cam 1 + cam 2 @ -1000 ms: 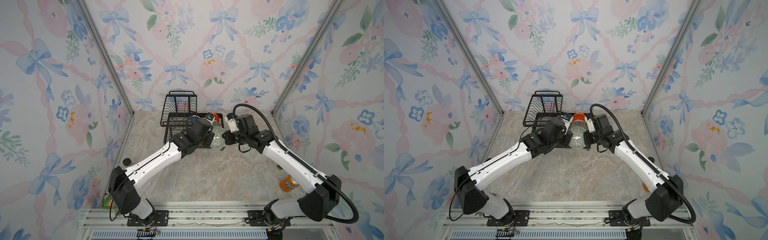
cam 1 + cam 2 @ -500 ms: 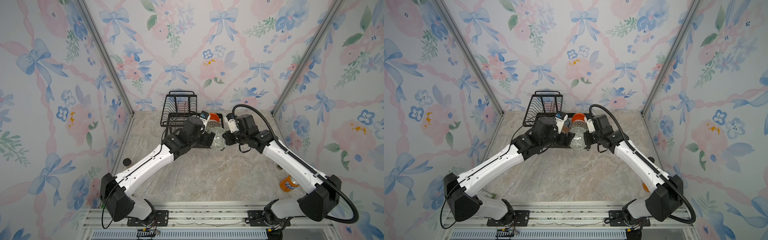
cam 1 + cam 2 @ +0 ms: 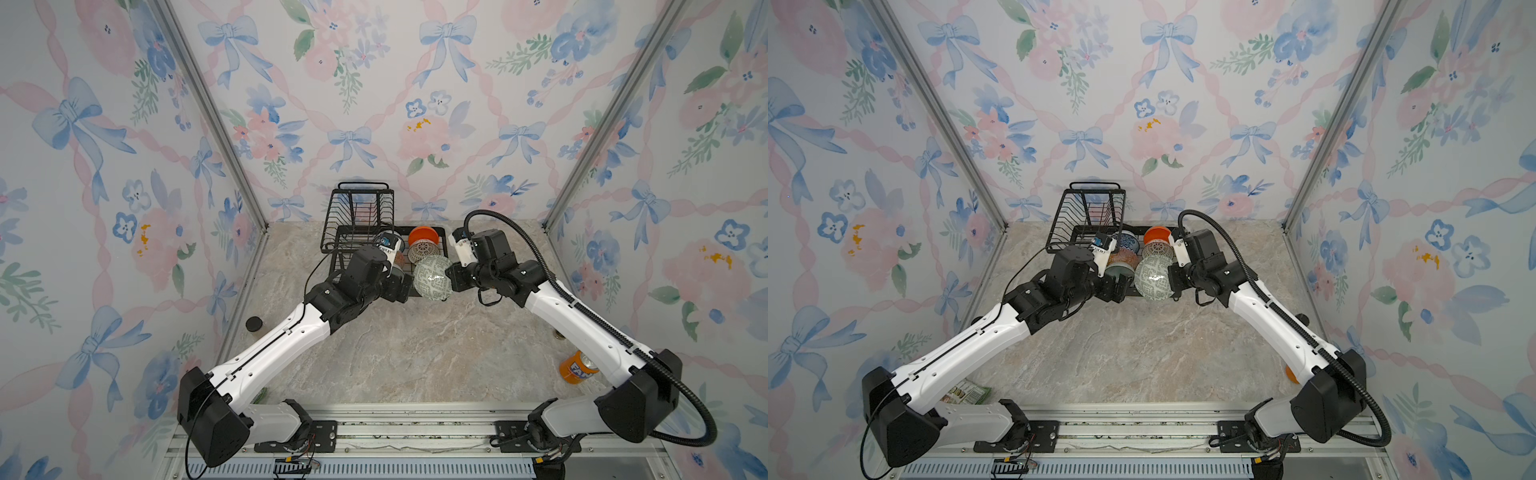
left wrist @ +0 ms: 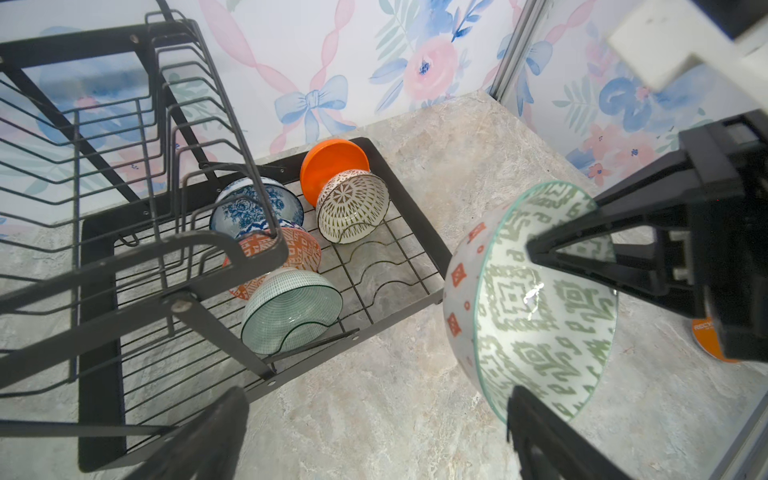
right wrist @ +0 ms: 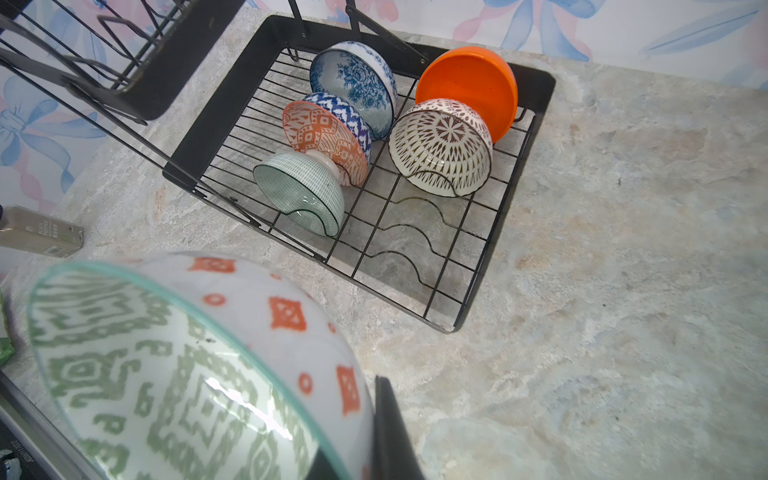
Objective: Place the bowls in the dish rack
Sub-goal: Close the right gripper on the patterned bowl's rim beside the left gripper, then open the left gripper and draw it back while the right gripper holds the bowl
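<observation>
My right gripper [image 3: 451, 279] is shut on the rim of the grey-green geometric bowl [image 3: 432, 277] [image 5: 178, 374]. It holds the bowl on edge above the table, just in front of the dish rack [image 3: 340, 241]. One black finger [image 5: 390, 432] lies against the bowl's outer wall. My left gripper [image 3: 401, 291] [image 4: 374, 415] stands wide open to the bowl's left, and nothing lies between its fingers. In the rack's lower tray [image 5: 536, 108] stand the blue-patterned [image 5: 353, 79], orange-white geometric [image 5: 324, 137], pale celadon [image 5: 299, 191], white lattice [image 5: 440, 145] and plain orange [image 5: 469, 83] bowls.
The raised wire basket [image 3: 359, 208] stands over the rack's left end. An orange soda can [image 3: 575, 368] lies by the right wall behind my right arm. A small black round object [image 3: 254, 323] sits at the left wall, and a green packet [image 3: 967, 392] lies near the left arm's base.
My left gripper has opened and let go of the grey-green bowl, and its arm has drawn back a little to the left. The right gripper keeps the bowl in the same place.
</observation>
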Available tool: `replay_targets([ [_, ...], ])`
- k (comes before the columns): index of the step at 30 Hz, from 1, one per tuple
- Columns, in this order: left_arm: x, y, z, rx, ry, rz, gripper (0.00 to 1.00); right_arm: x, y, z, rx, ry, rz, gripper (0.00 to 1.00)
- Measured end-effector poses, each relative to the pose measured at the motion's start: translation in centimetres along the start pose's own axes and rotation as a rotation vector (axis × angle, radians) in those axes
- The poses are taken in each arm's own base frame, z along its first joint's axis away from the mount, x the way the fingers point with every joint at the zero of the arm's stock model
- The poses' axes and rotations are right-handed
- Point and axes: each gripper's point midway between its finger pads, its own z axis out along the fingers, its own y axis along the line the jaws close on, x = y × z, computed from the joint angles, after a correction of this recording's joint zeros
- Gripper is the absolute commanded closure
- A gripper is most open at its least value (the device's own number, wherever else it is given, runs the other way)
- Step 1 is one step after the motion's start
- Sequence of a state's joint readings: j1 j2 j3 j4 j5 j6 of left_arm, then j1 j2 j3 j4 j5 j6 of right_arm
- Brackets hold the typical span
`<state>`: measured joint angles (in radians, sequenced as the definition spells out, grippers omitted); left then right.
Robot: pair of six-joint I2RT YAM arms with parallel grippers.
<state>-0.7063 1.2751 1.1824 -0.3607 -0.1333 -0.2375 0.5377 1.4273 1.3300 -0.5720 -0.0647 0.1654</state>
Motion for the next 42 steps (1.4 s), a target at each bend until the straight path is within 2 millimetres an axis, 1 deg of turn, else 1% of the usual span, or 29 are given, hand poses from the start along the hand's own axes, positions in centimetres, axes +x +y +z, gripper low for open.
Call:
replay_targets([
  [14,3.0,1.8,-1.2,-0.030,0.023,-0.044,0.02,0.7,-1.4,0.5,0.026,0.016,0.009,1.00],
  [23,5.7,3.4,-1.8,-0.073,0.047,-0.078,0.02,0.5,-1.9,0.5,0.034,0.007,0.012,1.00],
  [33,9.3,5.1,-2.0,-0.143,0.105,-0.122,0.02,0.3,-2.1,0.6,0.041,-0.004,-0.004,1.00],
  [38,10.7,5.7,-2.2,-0.166,0.132,-0.144,0.02,0.2,-2.5,1.3,0.057,-0.002,-0.021,1.00],
  [42,12.0,6.3,-2.2,-0.185,0.159,-0.160,0.02,0.2,-3.3,1.9,0.084,-0.001,-0.036,1.00],
])
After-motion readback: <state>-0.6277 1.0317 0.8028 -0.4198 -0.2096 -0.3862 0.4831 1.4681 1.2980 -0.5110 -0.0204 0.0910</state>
